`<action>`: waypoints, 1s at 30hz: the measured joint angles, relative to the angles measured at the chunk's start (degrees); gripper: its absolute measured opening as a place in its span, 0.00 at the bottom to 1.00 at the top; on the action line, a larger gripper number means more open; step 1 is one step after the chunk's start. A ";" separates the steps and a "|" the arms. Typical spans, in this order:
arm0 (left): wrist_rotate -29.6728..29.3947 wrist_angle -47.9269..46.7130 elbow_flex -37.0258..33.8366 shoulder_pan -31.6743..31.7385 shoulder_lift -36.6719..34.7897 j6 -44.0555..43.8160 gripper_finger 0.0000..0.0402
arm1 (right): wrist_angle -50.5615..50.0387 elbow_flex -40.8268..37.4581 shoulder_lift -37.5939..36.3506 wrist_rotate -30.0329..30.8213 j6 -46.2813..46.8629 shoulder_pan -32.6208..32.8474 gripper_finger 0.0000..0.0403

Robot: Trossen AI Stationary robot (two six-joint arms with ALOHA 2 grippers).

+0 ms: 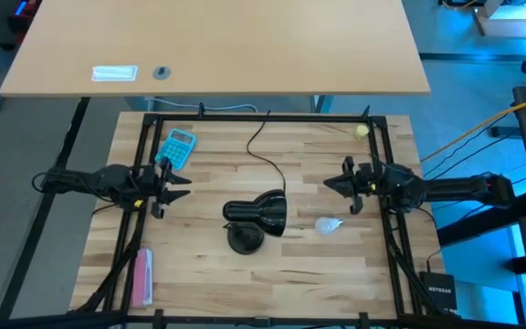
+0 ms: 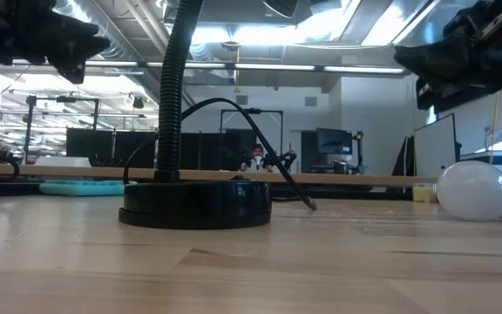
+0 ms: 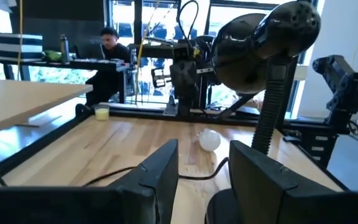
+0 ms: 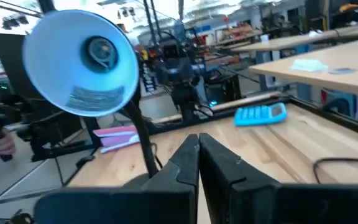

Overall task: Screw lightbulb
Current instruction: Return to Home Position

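Wooden table [image 1: 245, 283] bears the lightbulb [image 1: 328, 225] beside the black lamp's shade [image 1: 268, 213]; left gripper [image 1: 184, 183] spread, right gripper [image 1: 329, 183] pressed together.

Table [image 1: 336, 274]: pale wood in jointed strips, smooth satin finish, grain visible. Black lamp [image 1: 261, 216]: outside of shade [image 3: 253, 43] glossy and reflective, inside white and matt. Neck [image 2: 171, 87] is ribbed, base [image 2: 196, 205] smooth glossy black. Lightbulb [image 1: 328, 225]: white, frosted, smooth, matt. Calculator [image 1: 178, 147] near the table's left edge: blue plastic. Left pincer [image 3: 202, 149] and right pincer [image 4: 197, 142]: dark matt fingers, plastic by the look. Frame rails [image 1: 217, 115] along the table's edges: black, matt, look metal.
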 joint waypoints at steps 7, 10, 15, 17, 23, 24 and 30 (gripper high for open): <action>-0.02 3.90 -4.75 0.01 0.02 -2.51 0.33 | -6.91 -0.04 -9.19 -0.19 -0.13 0.00 0.04; 0.53 5.42 -6.40 0.38 0.07 -4.23 0.33 | -13.24 -0.09 -14.70 3.88 0.53 0.02 0.04; 1.10 7.41 -6.40 0.78 0.00 -2.69 0.33 | -20.84 -0.14 -24.05 8.03 1.40 0.02 0.04; 1.07 6.86 -6.40 0.85 0.01 -2.51 0.33 | -25.39 -0.15 -27.61 8.07 1.46 0.02 0.04; 1.07 6.79 -6.40 0.85 0.00 -2.38 0.33 | -30.80 -0.20 -27.42 8.25 4.04 0.02 0.04; 1.02 6.81 -6.40 0.85 0.02 -2.19 0.33 | -31.23 -0.20 -27.39 8.23 4.20 0.02 0.04; -2.95 5.90 -6.40 1.35 0.91 -1.08 0.33 | -31.85 -0.22 -27.42 5.39 3.04 0.04 0.04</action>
